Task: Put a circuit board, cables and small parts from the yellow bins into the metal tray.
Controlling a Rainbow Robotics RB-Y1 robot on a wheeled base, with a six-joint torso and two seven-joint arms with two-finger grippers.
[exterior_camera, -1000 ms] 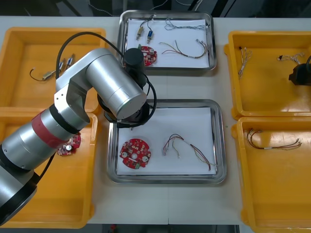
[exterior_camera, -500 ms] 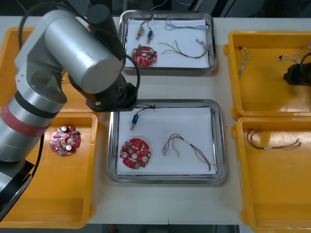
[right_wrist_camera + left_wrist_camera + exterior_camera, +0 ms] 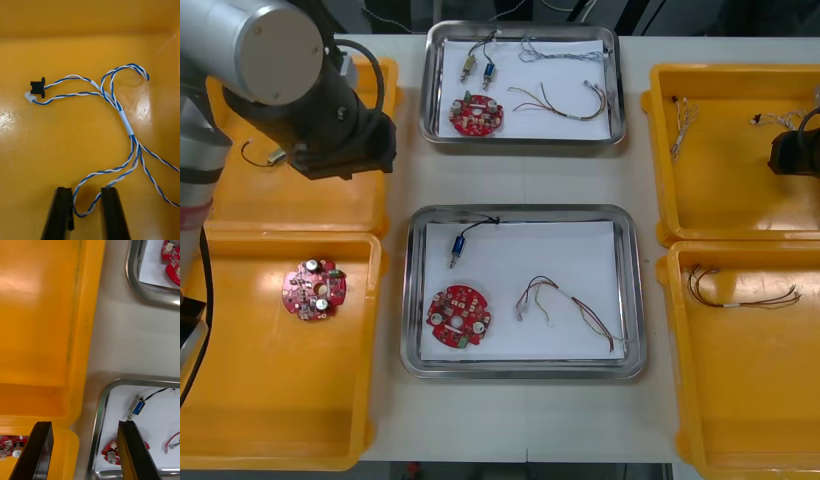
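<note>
Yellow bins flank the light table [image 3: 510,185], two on each side, and two metal trays lie between them, one near and one far. The near tray [image 3: 522,211] is white inside and holds a round red circuit board [image 3: 459,318] at its near left, a small metal part [image 3: 458,244] with a blue body and a black lead at its far left, and a red and yellow cable [image 3: 565,305] right of the board, apart from it.

The right gripper [image 3: 86,191] is over the far right bin [image 3: 725,190], at the table's right edge. Its fingers [image 3: 62,210] are partly open above a loop of the twisted blue and white cable [image 3: 125,123]; the loop is not held. The whole cable lies on the bin floor, its black and white plugs at the end away from the fingers.

The left arm [image 3: 270,70] reaches over the far left bin [image 3: 240,205]. The left gripper [image 3: 85,423] has its fingers spread wide with nothing between them, above the strip of table between the left bins and the near tray's left rim.

A second red board [image 3: 312,290] lies in the near left bin [image 3: 270,400]. A thin cable [image 3: 740,295] lies in the near right bin [image 3: 740,400]. The far tray [image 3: 618,80] holds a board, cables and small parts of its own.
</note>
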